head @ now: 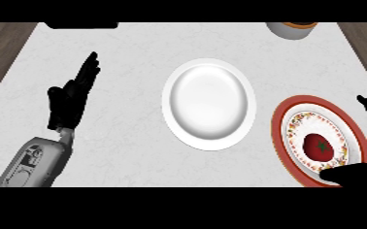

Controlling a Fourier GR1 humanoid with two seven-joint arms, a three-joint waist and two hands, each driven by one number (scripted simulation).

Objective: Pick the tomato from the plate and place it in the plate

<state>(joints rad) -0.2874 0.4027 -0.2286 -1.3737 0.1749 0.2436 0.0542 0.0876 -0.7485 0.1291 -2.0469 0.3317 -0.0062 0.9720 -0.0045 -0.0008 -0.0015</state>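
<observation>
- Counter top (122, 160): white, faintly marbled, spreading under and around the left hand (69, 102).
- Black flat shape (81, 24): at the counter's far edge, beyond the left hand and well apart from it; only a strip shows.
- Grey cup (292, 29) with an orange-brown inside: far beyond the right hand (345, 175), cut off at the top.
- Brown wood strips (10, 41): outward of each hand, past the counter's far corners.

The right hand (350, 175) is mostly cut off by the view's right edge, so its fingers cannot be read; it covers the near rim of the red-rimmed plate (287, 111). Beyond that plate, a cup (292, 29) is cropped at the top.
</observation>
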